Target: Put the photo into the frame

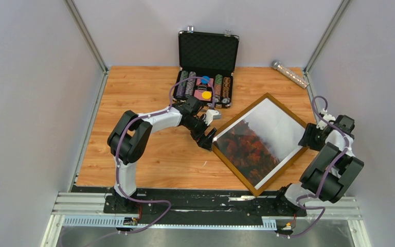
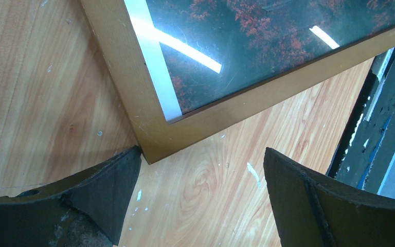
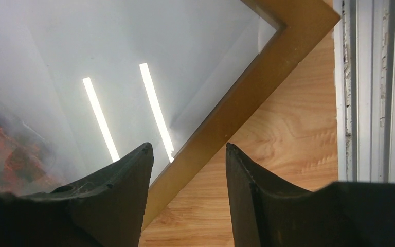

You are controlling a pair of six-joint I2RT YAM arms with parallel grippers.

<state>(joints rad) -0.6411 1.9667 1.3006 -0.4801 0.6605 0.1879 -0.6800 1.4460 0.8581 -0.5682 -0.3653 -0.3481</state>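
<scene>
Frame (image 1: 235,172) holds the photo (image 1: 257,141) — open case (image 1: 208,51) holds chips (image 1: 190,85).

The frame (image 1: 235,171) is light golden-brown wood. The photo (image 1: 249,146) shows dark red-orange trees on its near-left part, fading to pale grey-white fog toward the far right. The table (image 1: 149,92) is warm orange-brown with a streaky wood grain. At the far edge, the case (image 1: 208,51) is black with a dimpled lining, and its chips (image 1: 187,85) are striped in purple, green, brown and white. The arms (image 1: 159,119) are black and white, with purple cables (image 1: 117,149). The walls (image 1: 31,77) are pale grey.
</scene>
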